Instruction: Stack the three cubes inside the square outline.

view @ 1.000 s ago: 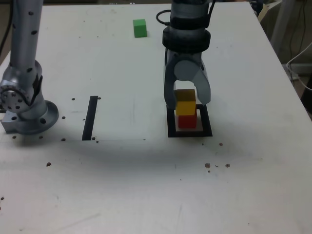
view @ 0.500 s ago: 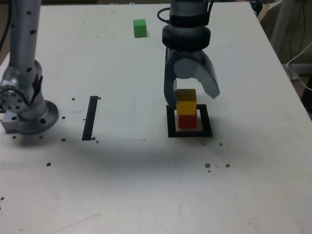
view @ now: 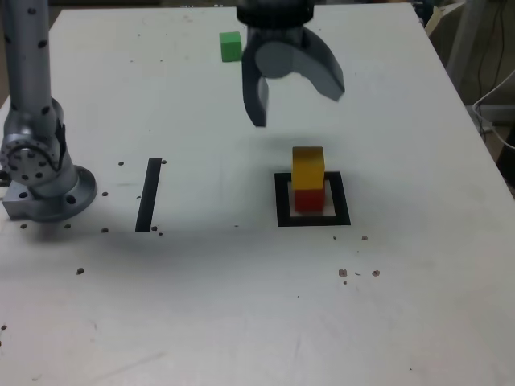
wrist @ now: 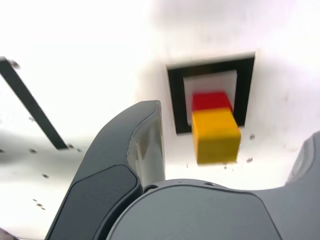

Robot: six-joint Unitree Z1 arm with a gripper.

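The square outline (view: pixel 344 199), a thick black border with a white centre, lies flat on the white tabletop (view: pixel 201 305), and the red cube (view: pixel 309 200) sits within it. The yellow cube (view: pixel 308 168) rests on top of the red one, directly above the outline's interior; in the wrist view the two are seen at a slant, and some white centre shows beside the red cube. The gripper (view: pixel 298 111) hangs above the table, beyond the outline toward the far edge, with its jaws spread wide and nothing between them, apart from both cubes. The green cube (view: pixel 231 47) stands on the table well apart from the outline, farther back and toward the exterior view's left. The straight black strip (view: pixel 149 195) lies to the outline's left in the exterior view.
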